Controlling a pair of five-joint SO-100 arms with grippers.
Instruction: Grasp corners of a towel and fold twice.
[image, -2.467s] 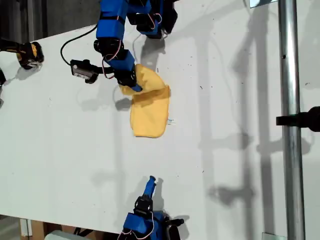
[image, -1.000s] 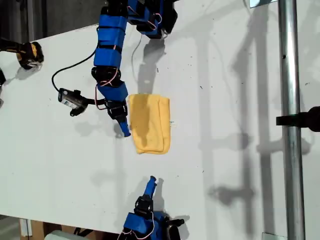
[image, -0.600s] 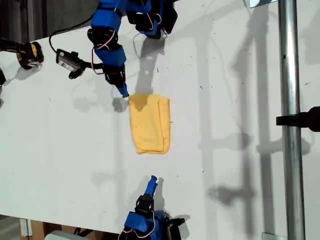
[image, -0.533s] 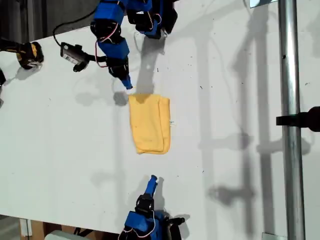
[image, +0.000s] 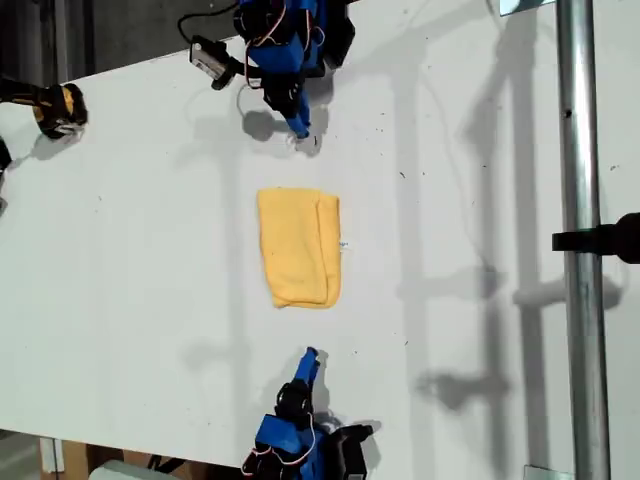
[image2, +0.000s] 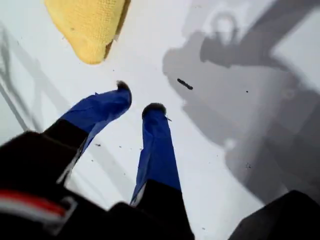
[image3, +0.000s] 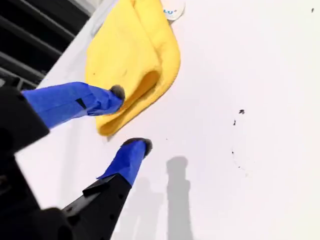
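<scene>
The yellow-orange towel (image: 298, 245) lies flat on the white table as a folded upright rectangle, with its small white tag (image: 343, 245) at the edge toward the exterior view's right. My first gripper (image: 300, 130) hangs above the table near the exterior view's top, well apart from the towel, and is open with nothing between its fingers. Its wrist view shows one rounded towel corner (image2: 87, 25) beyond the gripper (image2: 137, 98). My second gripper (image: 309, 356) stands just short of the towel's near end and is open and empty (image3: 131, 119); the folded towel (image3: 135, 45) and its tag (image3: 172, 10) show there.
A metal pole (image: 578, 240) with a black clamp (image: 605, 238) runs down the exterior view's right. A yellow-and-black object (image: 58, 108) sits at the table's edge on the exterior view's left. The first arm's wrist camera (image: 208, 60) sticks out sideways.
The first gripper carried a towel corner over, let it go, and drew back toward the exterior view's top. The towel went from a rumpled shape to a neat folded rectangle. The second arm barely moved.
</scene>
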